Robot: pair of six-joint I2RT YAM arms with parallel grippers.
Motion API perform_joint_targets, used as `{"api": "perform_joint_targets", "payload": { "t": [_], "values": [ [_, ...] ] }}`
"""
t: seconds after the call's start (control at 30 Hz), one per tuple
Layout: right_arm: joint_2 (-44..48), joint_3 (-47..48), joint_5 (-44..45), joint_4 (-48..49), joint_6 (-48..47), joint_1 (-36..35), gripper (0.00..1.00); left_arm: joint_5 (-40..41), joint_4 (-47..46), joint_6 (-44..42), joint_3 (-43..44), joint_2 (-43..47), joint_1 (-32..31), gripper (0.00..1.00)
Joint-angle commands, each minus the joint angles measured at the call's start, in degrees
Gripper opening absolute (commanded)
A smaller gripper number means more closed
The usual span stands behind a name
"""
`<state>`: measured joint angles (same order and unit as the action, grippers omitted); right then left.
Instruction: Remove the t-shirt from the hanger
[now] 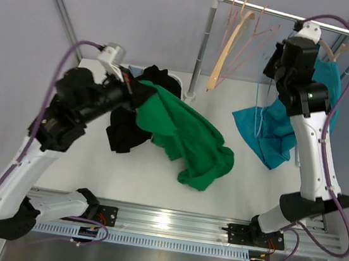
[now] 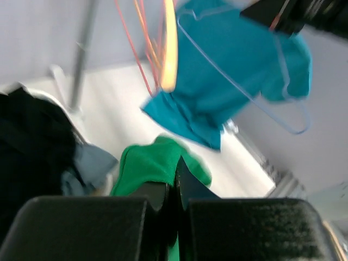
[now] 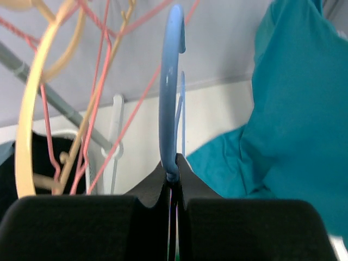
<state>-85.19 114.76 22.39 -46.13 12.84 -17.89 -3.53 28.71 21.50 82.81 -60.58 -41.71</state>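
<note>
Grey walls (image 1: 144, 12), white table (image 1: 124, 176)

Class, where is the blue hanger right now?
Right wrist view, centre: the blue hanger is pinched by the right gripper, teal t-shirt on its right, pink hangers left.

No words, numbers or signs can be read on the t-shirt (image 1: 268, 142), the hanger (image 3: 168, 109) or anything else
</note>
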Motion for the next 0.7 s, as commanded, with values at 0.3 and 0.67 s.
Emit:
{"api": "perform_joint_targets", "payload": {
  "t": [0.3, 0.67],
  "values": [
    [-13.9, 20.3, 11.9, 8.1, -6.5, 0.0, 0.00, -7.5, -0.9, -3.4, 25.5, -12.4, 12.7, 0.01],
    [-17.6, 20.9, 8.2, 15.8, -8.0, 2.5, 0.00, -11.4, -14.0, -4.4, 55.8, -32.8, 19.6, 0.01]
  ]
}}
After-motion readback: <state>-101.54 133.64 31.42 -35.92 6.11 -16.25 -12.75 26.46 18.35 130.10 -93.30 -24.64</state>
